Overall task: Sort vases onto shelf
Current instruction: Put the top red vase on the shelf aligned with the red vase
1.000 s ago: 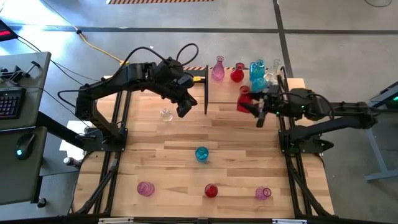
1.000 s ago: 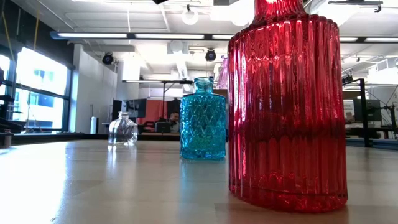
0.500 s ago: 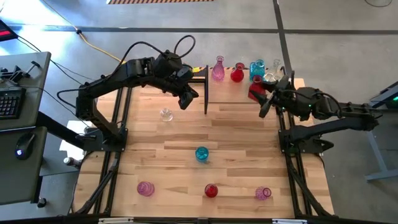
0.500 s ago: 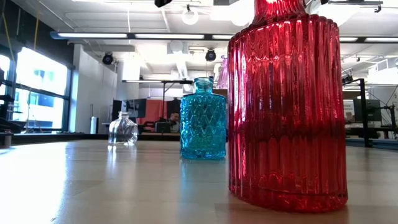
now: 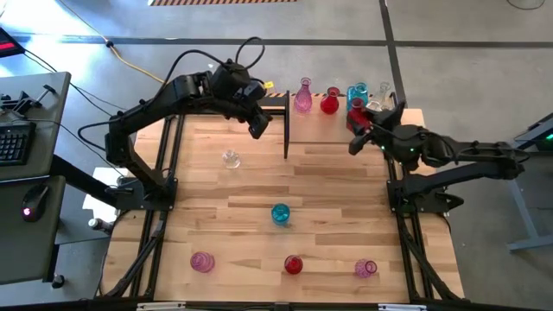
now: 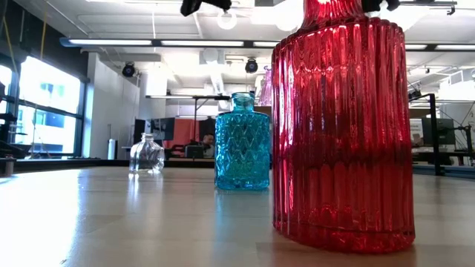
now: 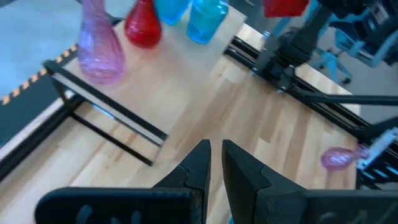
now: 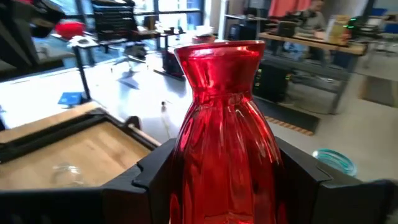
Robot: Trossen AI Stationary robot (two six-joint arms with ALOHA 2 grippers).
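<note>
Right gripper [image 5: 356, 138]: I see its jaws clamped on a red ribbed vase [image 8: 227, 130] at the shelf [image 7: 180, 81] end by the blue bottles [image 5: 356, 95] — its base is cut off in the wrist view. Left gripper [image 7: 213, 163]: jaws nearly closed, empty, over the table [image 5: 259, 216] beside the shelf. No labels readable — a red vase [image 6: 341, 126] blocks much of my low view.

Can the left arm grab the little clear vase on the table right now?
Probably yes. The left gripper is shut and empty, hanging above the table near the clear vase. Nothing stands between them; it would need to open first.
</note>
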